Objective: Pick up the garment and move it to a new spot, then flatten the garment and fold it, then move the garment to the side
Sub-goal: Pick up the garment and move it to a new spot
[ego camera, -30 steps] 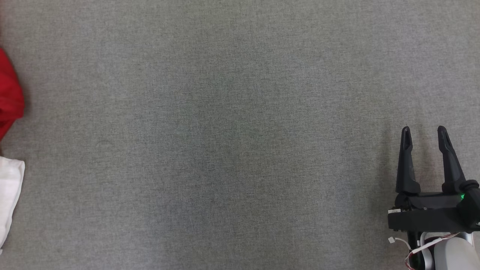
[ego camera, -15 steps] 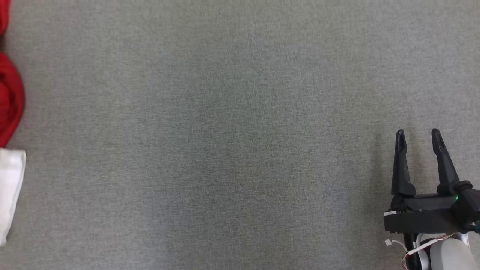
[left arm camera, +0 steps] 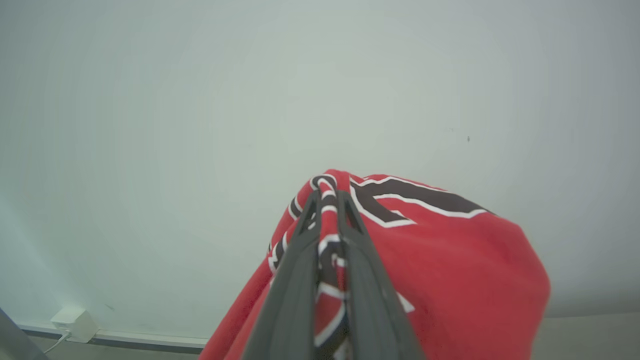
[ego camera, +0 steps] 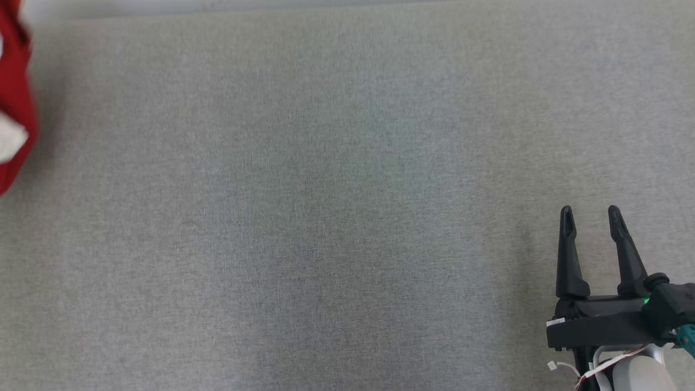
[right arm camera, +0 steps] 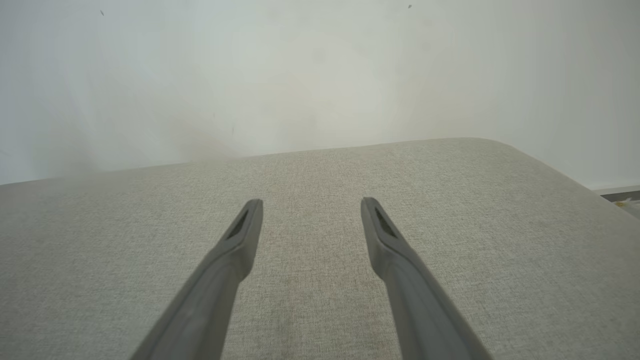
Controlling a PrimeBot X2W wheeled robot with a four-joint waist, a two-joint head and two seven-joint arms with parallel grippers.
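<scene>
A red garment [left arm camera: 450, 260] with black-and-white trim hangs in front of a pale wall [left arm camera: 175, 100]. A fold of its trim is pinched tight between the two closed fingers of the left gripper [left arm camera: 327, 195]. From the head camera, part of the red cloth shows at the left edge of the grey fabric surface [ego camera: 326, 190], toward the back. The right gripper [ego camera: 590, 209] sits over the surface's near right part, its two dark fingers spread apart and nothing between them.
</scene>
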